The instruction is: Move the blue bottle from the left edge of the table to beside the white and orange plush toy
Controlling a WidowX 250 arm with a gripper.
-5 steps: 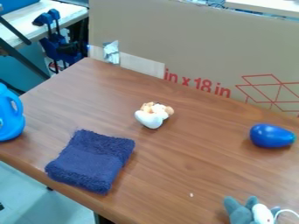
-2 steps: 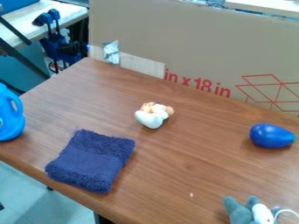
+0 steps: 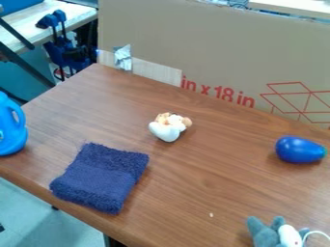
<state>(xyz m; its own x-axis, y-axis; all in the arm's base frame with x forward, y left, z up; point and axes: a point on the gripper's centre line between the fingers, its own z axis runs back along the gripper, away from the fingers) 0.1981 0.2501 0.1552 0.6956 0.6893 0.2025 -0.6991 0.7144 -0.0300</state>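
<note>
Showing a white-and-tan object (image 3: 168,130) on the wooden table (image 3: 213,178).
Lying beyond and right of the folded navy cloth (image 3: 100,177), well left of the blue egg-shaped object (image 3: 299,149); giving no way of telling the gripper's state or bearing.

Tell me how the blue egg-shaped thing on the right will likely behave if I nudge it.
The blue egg-shaped thing lies on its side, and its rounded body would probably roll, likely curving toward its narrower end. Its glossy surface suggests smooth plastic, so it may slip from a light grip.
</note>
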